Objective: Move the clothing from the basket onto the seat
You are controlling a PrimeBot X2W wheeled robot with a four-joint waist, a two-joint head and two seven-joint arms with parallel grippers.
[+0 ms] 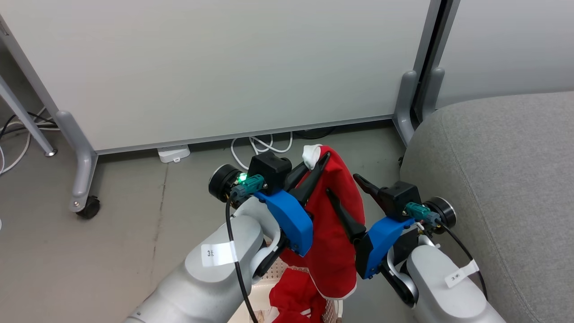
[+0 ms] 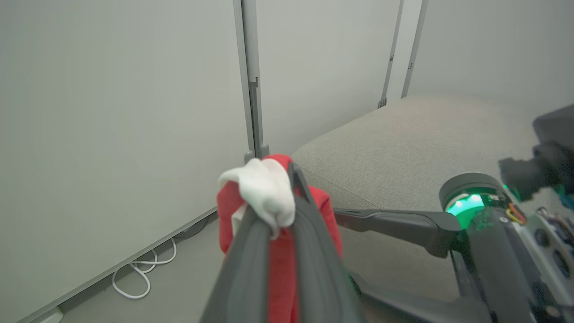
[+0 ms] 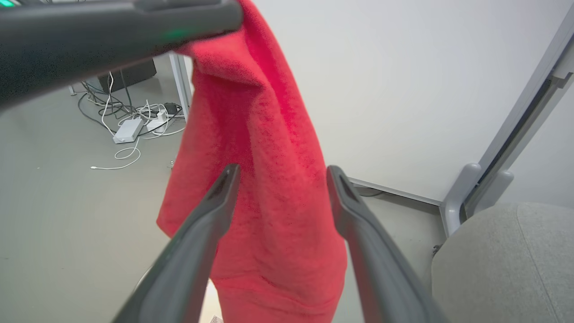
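One garment (image 1: 334, 224) hung above the basket (image 1: 334, 309), pinched at its white trim (image 1: 310, 155) by the left end effector (image 1: 316, 163), the right end effector (image 1: 343, 186) spread wide beside it (gripping nothing); a second garment (image 1: 291, 298) lay in the basket, and the sofa (image 1: 493, 179), as far as seen, held none.

One garment (image 1: 334, 233) hung limp above the basket (image 1: 261, 298), white tip up; the second garment (image 1: 293, 298) lay crumpled inside; the seat (image 1: 502, 179) stood to its right.
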